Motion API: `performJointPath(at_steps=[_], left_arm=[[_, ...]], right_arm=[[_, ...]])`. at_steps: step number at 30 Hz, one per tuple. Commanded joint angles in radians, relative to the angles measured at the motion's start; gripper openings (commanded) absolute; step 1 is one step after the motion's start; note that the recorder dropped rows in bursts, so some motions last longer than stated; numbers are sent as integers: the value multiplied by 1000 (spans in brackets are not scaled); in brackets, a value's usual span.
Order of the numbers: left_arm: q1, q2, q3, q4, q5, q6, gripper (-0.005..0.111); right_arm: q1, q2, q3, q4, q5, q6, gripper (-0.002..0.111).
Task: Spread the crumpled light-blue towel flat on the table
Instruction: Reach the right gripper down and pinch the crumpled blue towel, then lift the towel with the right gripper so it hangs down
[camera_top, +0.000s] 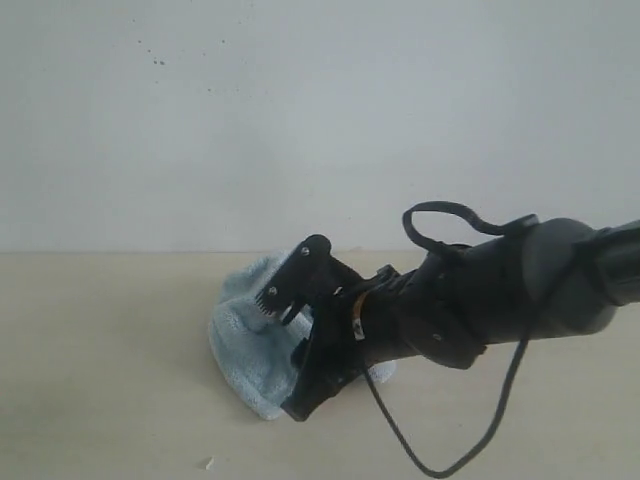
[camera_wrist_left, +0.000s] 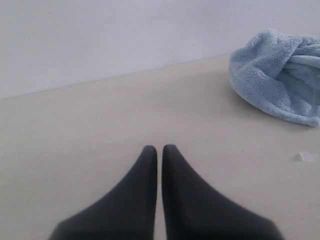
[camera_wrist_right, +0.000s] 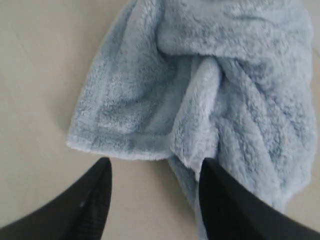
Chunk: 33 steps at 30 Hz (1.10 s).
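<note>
The step in hand looks like the 1st grasp. The black right arm (camera_top: 480, 300) reaches in from 3 o'clock in the exterior view, and its jaws are half open and closing at the near hem of the pale light-blue fluffy terry towel (camera_wrist_right: 200, 75). The left jaws are pressed shut on nothing over bare table, well apart from the towel.

The towel (camera_top: 245, 340) lies bunched in 1 heap on the wide pale beige table (camera_top: 100, 350), a little toward 7 o'clock from the middle of the exterior view, partly hidden by the right arm. It is far from flat: a thick fold runs down its middle like a twisted rope, 1 flap with a hemmed edge lies spread beside it, and the rest is rumpled. No tag shows.

Next, I judge, the right jaws must come down and close on that hemmed edge or a corner, then draw it outward. The plush pile should grip well, but a deep bite may catch 2 layers.
</note>
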Motion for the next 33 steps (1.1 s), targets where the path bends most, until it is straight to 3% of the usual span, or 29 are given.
performJointPath(at_steps=[1,10,12,16,27,33], left_arm=[[2,-3,3,-7,-5,-6,4],[2,-3,3,-7,-5,-6,4],[2,-3,3,-7,-5,-6,4],[2,-3,3,-7,-5,-6,4],[2,-3,3,-7,-5,-6,4],[2,-3,3,-7,-5,-6,4]], right_arm=[[3,73,-107,2,-4,-3,50],[3,227,-300,2,83,22,49],[3,248,-319,2,113,42,38],[3,242,-323,2,154,93,-1],[-3,-51,-318,2,287,204,3],[-45,-233,-143,-144,314,336,3]])
